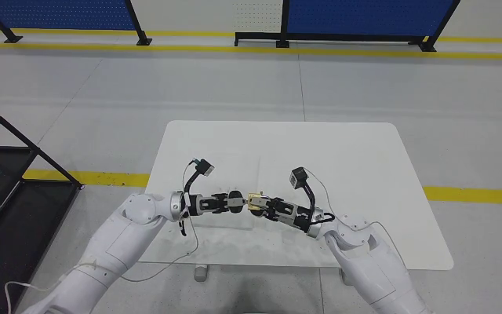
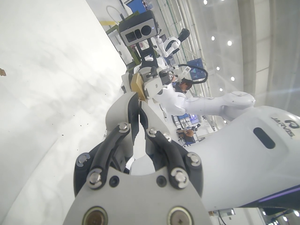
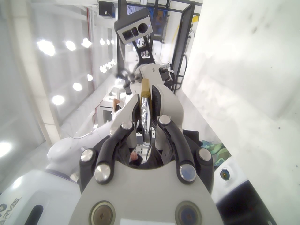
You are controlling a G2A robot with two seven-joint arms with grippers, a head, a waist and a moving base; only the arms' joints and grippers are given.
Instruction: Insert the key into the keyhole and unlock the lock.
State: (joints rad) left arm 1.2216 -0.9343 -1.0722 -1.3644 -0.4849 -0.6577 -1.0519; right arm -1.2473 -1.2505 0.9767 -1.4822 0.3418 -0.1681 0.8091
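Lettering [image 2: 284, 125] marked a white arm shell in the left wrist view. The right wrist view showed the right gripper [image 3: 146, 95] clamped on the brass lock [image 3: 144, 87]. The left wrist view showed the left gripper [image 2: 138, 99] with fingers pressed together, tips at the lock's face, and the key could not be made out. Both grippers met above the table [image 1: 353, 157].

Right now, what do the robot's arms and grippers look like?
The left gripper and right gripper have white fingers with black ribbed pads, black links, silver bolts and grey bases. The rounded white arms carry black cables and small grey cameras.
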